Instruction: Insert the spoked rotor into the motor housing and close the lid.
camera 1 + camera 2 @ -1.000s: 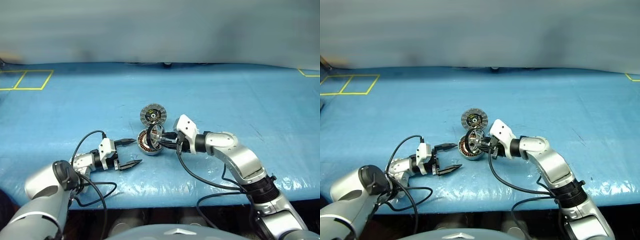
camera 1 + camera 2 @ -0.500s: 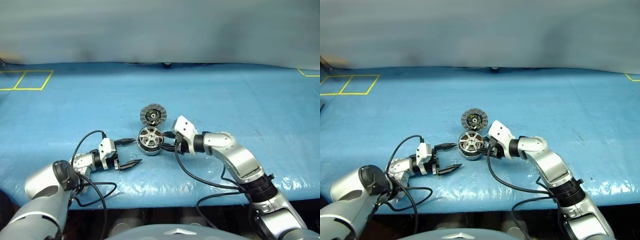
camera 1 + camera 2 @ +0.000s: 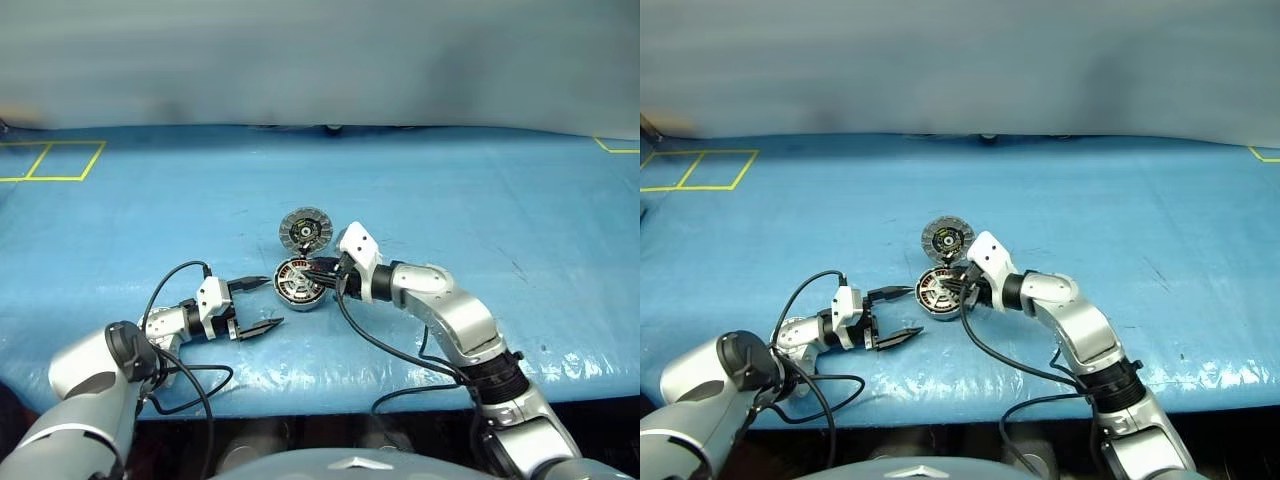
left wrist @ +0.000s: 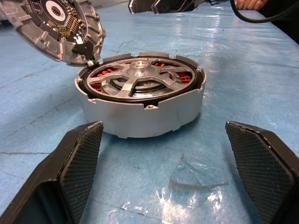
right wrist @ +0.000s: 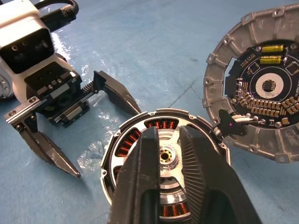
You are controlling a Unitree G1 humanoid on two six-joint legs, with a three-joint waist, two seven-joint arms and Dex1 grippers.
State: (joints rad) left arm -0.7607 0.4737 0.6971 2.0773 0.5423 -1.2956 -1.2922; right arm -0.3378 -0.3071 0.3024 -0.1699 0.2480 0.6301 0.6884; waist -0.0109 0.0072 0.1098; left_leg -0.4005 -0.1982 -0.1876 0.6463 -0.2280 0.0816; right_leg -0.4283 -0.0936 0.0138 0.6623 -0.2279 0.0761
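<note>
The motor housing [image 4: 140, 116] sits on the blue table with its copper windings showing. The spoked rotor [image 4: 140, 81] lies flat inside it, black ring and silvery spokes level with the rim. The lid [image 3: 305, 230] stands open, hinged at the housing's far edge, circuit face toward me. My right gripper [image 5: 169, 140] is nearly shut with nothing between its fingers, its tips right over the rotor's hub; I cannot tell whether they touch. My left gripper [image 3: 272, 302] rests open on the table just left of the housing, pointing at it.
Blue sheeting covers the table [image 3: 480, 200]. Yellow tape squares [image 3: 50, 160] mark its far left corner. A scrap of clear film [image 4: 196, 175] lies between my left fingers. A person's hand [image 4: 250, 3] shows at the near edge, off to the right. The front edge runs close below my arms.
The rotor, held tilted over the housing by my right gripper, has dropped flat into it. The right gripper let go, shut most of the way, and moved left over the hub. The left arm stayed still.
</note>
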